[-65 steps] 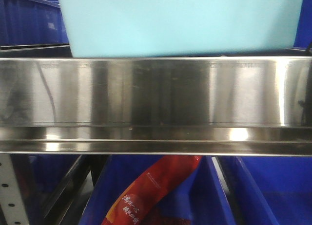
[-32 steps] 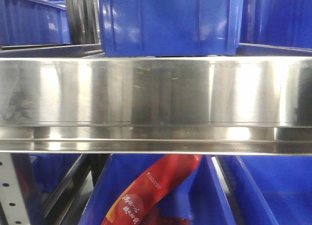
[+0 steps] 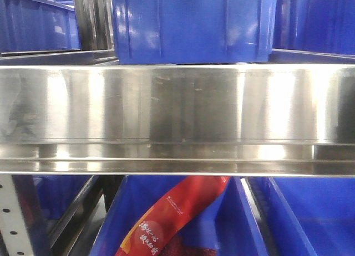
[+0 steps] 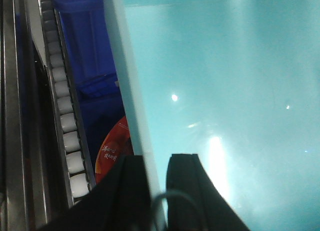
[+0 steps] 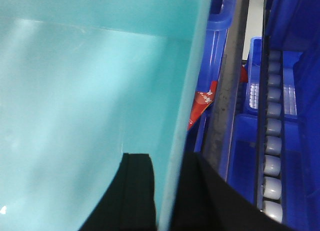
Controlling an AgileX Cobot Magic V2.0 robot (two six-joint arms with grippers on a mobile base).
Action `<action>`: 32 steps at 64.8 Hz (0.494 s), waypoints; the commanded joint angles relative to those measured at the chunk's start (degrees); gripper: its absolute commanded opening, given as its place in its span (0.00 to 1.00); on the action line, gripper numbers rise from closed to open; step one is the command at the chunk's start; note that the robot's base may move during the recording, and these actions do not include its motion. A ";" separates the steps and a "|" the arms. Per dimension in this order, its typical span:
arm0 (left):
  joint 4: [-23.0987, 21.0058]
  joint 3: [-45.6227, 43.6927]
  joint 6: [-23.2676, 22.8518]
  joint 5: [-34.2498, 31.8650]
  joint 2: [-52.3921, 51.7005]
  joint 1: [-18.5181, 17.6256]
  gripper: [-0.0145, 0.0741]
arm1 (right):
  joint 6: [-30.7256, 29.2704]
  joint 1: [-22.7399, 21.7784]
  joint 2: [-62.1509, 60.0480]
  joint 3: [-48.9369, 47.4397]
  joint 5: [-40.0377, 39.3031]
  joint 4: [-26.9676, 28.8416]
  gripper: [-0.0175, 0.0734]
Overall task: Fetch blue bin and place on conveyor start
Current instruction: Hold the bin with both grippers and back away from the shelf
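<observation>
Blue bin (image 4: 225, 91) | gone from front view | left end effector (image 4: 157, 160), right end effector (image 5: 166, 160) clamping its walls

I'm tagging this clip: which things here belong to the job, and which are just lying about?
Job: blue bin, left gripper and right gripper, each clamped on a bin wall.
Lying about: dark blue crates, steel shelf rail, red packet, roller track.

A steel shelf rail (image 3: 177, 112) spans the front view. At 12 o'clock stands a ribbed dark-blue crate (image 3: 191, 26); at 6 o'clock a red packet (image 3: 172, 217) lies in a lower crate (image 3: 222, 225).
</observation>
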 commanded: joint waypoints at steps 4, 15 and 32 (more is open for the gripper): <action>2.10 -0.47 0.91 -1.12 -0.64 0.11 0.04 | -1.59 -0.35 -0.98 -0.48 -1.77 -1.89 0.03; 2.08 -0.47 0.91 -1.27 -0.64 0.11 0.04 | -1.59 -0.35 -0.98 -0.48 -3.60 -1.89 0.03; 2.08 -0.47 0.91 -2.28 -0.64 0.11 0.04 | -1.59 -0.35 -0.98 -0.48 -3.96 -1.89 0.03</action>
